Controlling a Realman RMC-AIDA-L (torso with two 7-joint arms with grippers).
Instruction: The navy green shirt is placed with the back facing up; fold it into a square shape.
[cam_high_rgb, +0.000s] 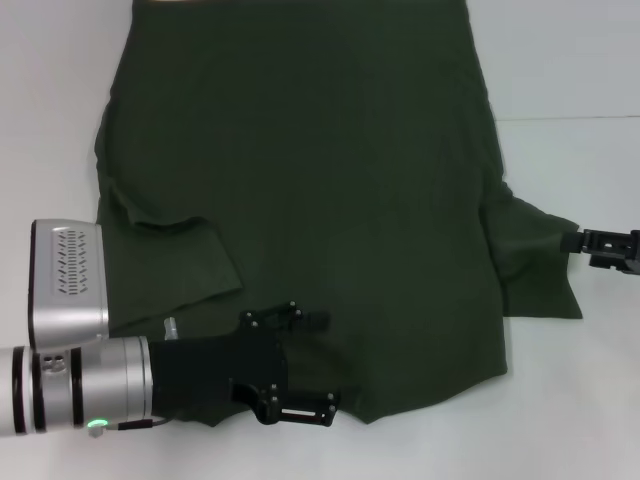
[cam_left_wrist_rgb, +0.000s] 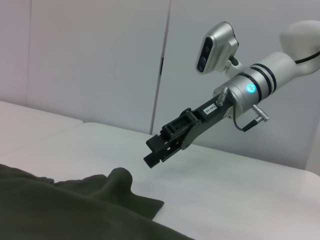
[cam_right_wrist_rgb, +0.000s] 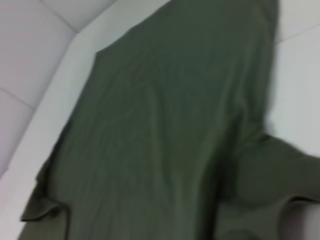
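Observation:
The navy green shirt (cam_high_rgb: 330, 180) lies spread on the white table with its plain side up. It also shows in the left wrist view (cam_left_wrist_rgb: 60, 205) and fills the right wrist view (cam_right_wrist_rgb: 165, 130). The sleeve on my left is folded in onto the body (cam_high_rgb: 175, 255). The sleeve on my right (cam_high_rgb: 535, 265) sticks out sideways. My left gripper (cam_high_rgb: 325, 365) is open and empty, low over the shirt's neckline and pointing right. My right gripper (cam_high_rgb: 578, 241) is at the tip of the outstretched sleeve. In the left wrist view it (cam_left_wrist_rgb: 150, 154) hovers just above the sleeve's raised peak (cam_left_wrist_rgb: 120, 176), apart from it.
The white table (cam_high_rgb: 570, 400) has a seam (cam_high_rgb: 570, 118) at the right. Bare table surface lies to the right of the shirt and along the near edge. Pale wall panels (cam_left_wrist_rgb: 100, 60) stand behind the table.

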